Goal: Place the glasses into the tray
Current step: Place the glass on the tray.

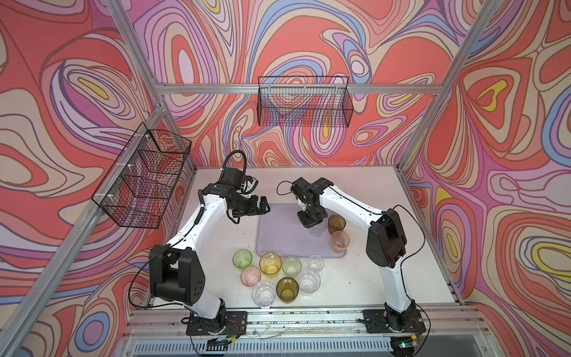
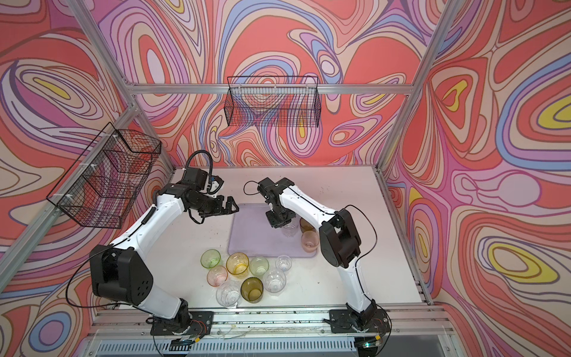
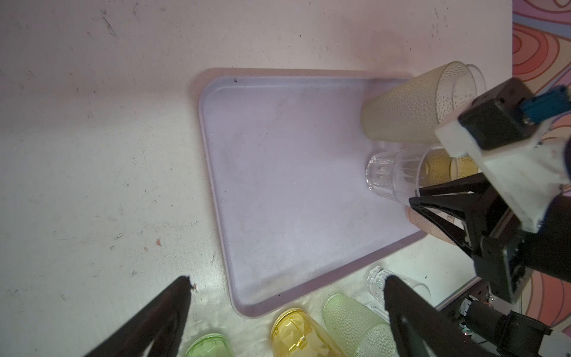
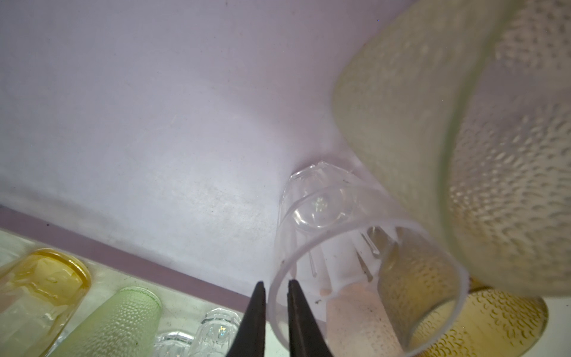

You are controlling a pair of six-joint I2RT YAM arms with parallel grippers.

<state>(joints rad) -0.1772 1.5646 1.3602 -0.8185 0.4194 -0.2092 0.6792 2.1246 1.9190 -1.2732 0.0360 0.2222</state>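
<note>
Right jaws pinch the clear glass (image 4: 309, 216) in the tray (image 4: 154, 108); left jaws stand wide open.

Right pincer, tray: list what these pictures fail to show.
- Right pincer: the right wrist view leaves unclear whether it grips the clear glass rim; too small in both top views.
- Pale dotted glass: hidden under the right arm in both top views.
- Pink glass: only a sliver behind the right pincer in the left wrist view.
</note>
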